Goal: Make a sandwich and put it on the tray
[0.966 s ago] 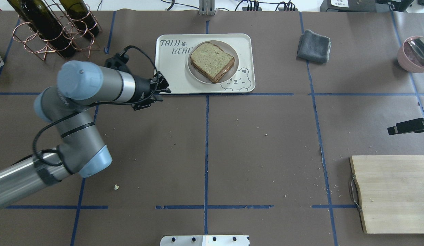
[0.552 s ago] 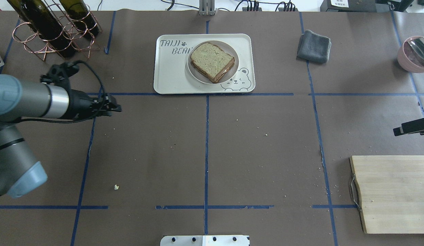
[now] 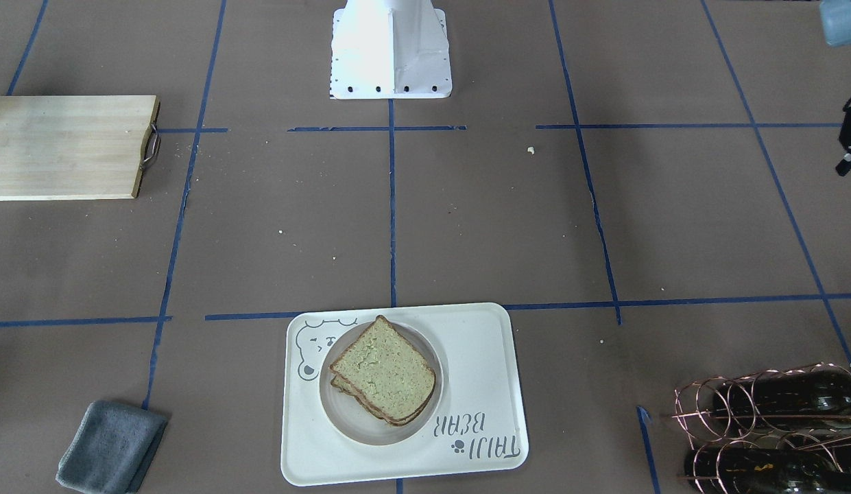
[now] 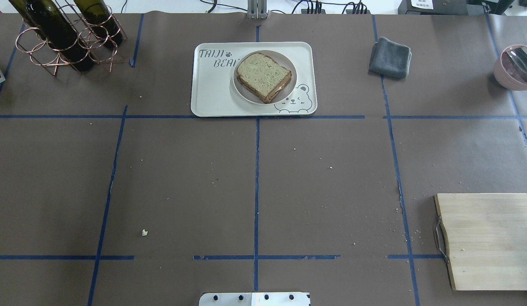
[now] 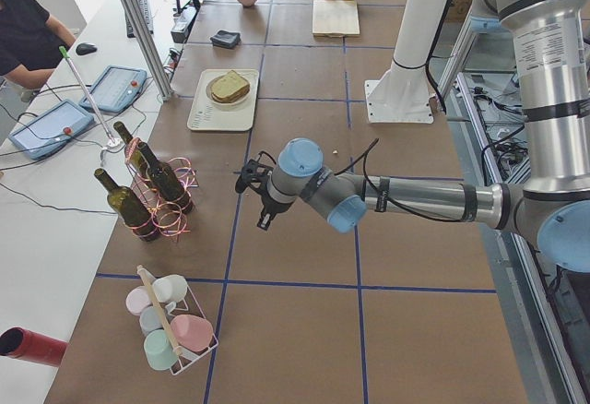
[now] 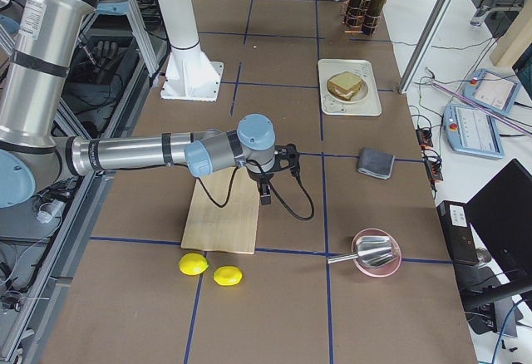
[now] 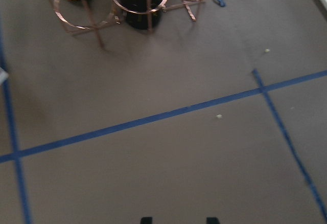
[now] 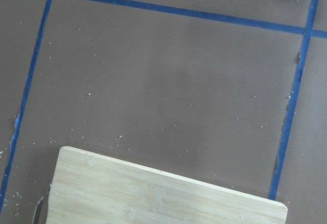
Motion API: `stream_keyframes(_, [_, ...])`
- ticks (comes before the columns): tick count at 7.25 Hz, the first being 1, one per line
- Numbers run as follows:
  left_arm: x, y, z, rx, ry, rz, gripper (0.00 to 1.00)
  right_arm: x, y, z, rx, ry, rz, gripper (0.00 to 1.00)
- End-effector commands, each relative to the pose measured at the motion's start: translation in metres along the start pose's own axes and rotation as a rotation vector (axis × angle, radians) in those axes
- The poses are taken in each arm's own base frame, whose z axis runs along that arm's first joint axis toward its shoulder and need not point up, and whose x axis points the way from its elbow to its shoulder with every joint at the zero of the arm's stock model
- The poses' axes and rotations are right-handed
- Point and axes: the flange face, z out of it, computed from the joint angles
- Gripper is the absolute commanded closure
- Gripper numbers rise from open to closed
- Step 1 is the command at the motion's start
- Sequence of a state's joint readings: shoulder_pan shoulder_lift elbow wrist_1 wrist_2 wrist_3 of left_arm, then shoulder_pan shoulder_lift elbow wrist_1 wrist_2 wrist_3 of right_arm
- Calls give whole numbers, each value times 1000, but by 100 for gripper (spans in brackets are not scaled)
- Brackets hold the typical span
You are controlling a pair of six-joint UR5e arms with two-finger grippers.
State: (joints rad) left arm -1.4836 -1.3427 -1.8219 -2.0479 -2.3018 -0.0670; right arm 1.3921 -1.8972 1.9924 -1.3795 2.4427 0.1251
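The sandwich, two bread slices stacked, lies on a small round white plate that stands on the cream bear tray at the table's far middle. It also shows in the front view. The egg is hidden between the slices. My left gripper hangs over bare table near the wine rack, far to the tray's left, and its fingertips stand apart with nothing between them. My right gripper hovers by the cutting board's far edge. It is open.
A copper rack with wine bottles stands at the far left. A grey cloth and a pink bowl are at the far right. A wooden cutting board lies near right, with two lemons to its right.
My left arm drew back from the tray's left edge and left the overhead view on the left. My right gripper slid out past the right edge. The sandwich and tray stayed put.
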Motion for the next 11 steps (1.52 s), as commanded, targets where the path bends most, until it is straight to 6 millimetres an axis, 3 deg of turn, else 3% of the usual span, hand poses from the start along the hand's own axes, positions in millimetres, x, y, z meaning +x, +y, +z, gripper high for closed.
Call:
stream_keyframes(1, [-69, 14, -43, -198, -23, -44, 53, 28, 9, -17, -9, 20, -7, 0])
stream_keyframes(2, [-69, 3, -47, -251, -14, -95, 12, 31, 10, -22, -1, 29, 4, 0])
stream_keyframes(3, [-74, 24, -37, -277, 2, -127, 0, 27, 9, -17, -25, 27, 5, 0])
stream_keyframes(5, [-74, 35, -31, -296, 16, -139, 0, 28, 8, -10, -52, 70, -1, 0])
stream_keyframes(7, [-69, 33, -29, -277, 62, -136, 0, 39, 13, -14, -60, 100, 41, 0])
stream_keyframes(9, [-71, 38, -26, -285, 69, -146, 0, 39, 5, -23, -52, 96, 64, 0])
stream_keyframes(11, [-73, 29, -26, -276, 52, -125, 0, 36, -5, -28, -59, 96, 77, 0])
